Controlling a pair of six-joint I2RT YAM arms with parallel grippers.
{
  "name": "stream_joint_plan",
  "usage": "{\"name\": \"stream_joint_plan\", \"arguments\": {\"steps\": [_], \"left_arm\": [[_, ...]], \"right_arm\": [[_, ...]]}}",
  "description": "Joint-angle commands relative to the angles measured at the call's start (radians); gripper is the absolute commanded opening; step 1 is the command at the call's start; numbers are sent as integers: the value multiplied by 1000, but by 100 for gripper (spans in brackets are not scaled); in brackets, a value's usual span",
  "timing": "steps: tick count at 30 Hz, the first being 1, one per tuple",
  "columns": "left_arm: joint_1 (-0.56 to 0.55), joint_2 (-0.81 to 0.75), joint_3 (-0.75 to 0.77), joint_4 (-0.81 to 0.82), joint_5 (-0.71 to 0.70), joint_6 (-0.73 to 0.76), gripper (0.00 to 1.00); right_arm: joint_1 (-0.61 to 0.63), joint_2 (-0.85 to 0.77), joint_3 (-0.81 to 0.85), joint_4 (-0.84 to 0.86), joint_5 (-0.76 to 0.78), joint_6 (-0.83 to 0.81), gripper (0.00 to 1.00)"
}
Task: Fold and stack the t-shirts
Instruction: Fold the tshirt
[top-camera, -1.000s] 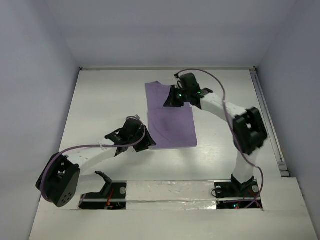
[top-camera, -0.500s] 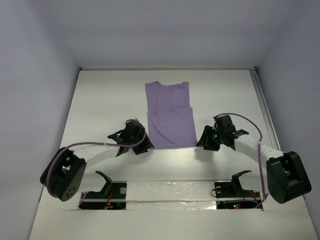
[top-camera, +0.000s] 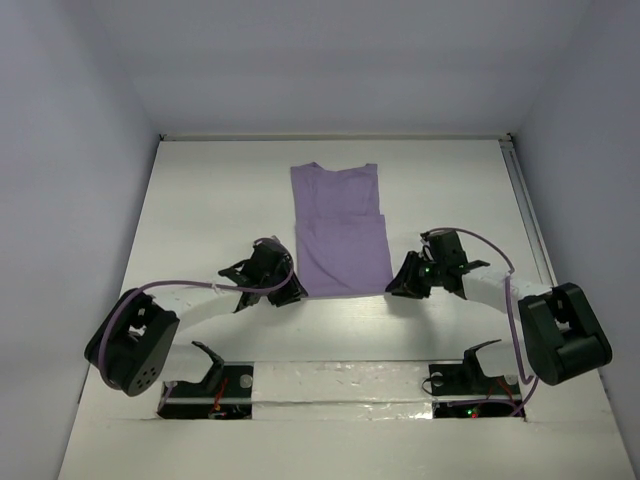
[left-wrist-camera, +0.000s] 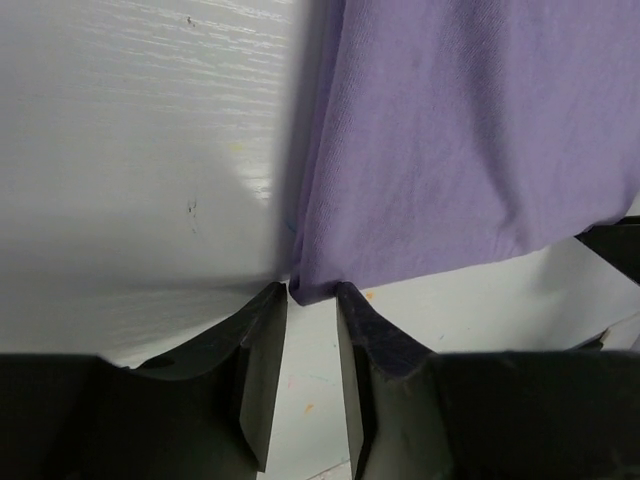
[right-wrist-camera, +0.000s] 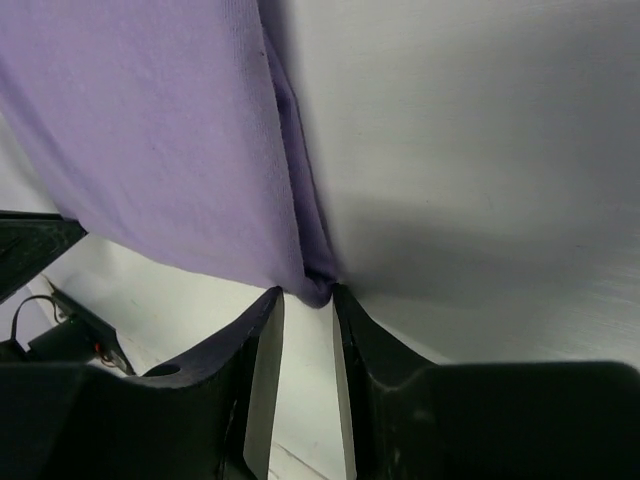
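The lavender t-shirt (top-camera: 340, 225) lies flat mid-table, folded into a long narrow strip running away from the arms. My left gripper (top-camera: 297, 290) sits low at its near left corner. In the left wrist view that corner of the t-shirt (left-wrist-camera: 460, 140) pokes between the tips of the left gripper (left-wrist-camera: 311, 293), whose fingers stand a little apart. My right gripper (top-camera: 395, 288) is at the near right corner. In the right wrist view the bunched corner of the t-shirt (right-wrist-camera: 150, 130) sits between the tips of the right gripper (right-wrist-camera: 308, 295), also slightly apart.
The white table (top-camera: 210, 220) is walled on three sides, with a metal rail (top-camera: 530, 230) along its right edge. Both arm bases (top-camera: 340, 385) stand at the near edge. Each wrist view shows the other gripper as a dark shape beyond the shirt's hem.
My right arm pulled back from the shirt's far right part to its near right corner, with its jaws opened and then narrowed. The left gripper edged onto the near left corner and its jaws narrowed.
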Motion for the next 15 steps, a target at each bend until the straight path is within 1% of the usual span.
{"name": "stream_joint_plan", "arguments": {"steps": [1,4,9,10,12,13,15], "left_arm": [[6,19,-17,-20,-37,19,24],[6,33,1,-24,-48,30,20],[6,39,18,-27,-55,35,13],[6,39,21,-27,-55,36,11],[6,38,24,-30,-58,41,1],[6,39,26,-31,-63,44,0],[6,35,33,-36,-71,55,0]], "right_arm": [[-5,18,-27,16,39,-6,32],[-5,27,-29,37,46,0,29],[-5,56,-23,62,61,-8,28],[-5,59,-21,69,61,-8,21],[-5,62,-21,74,63,-11,9],[-5,62,-21,75,66,-12,0],[-5,51,-21,74,67,-21,0]]}}
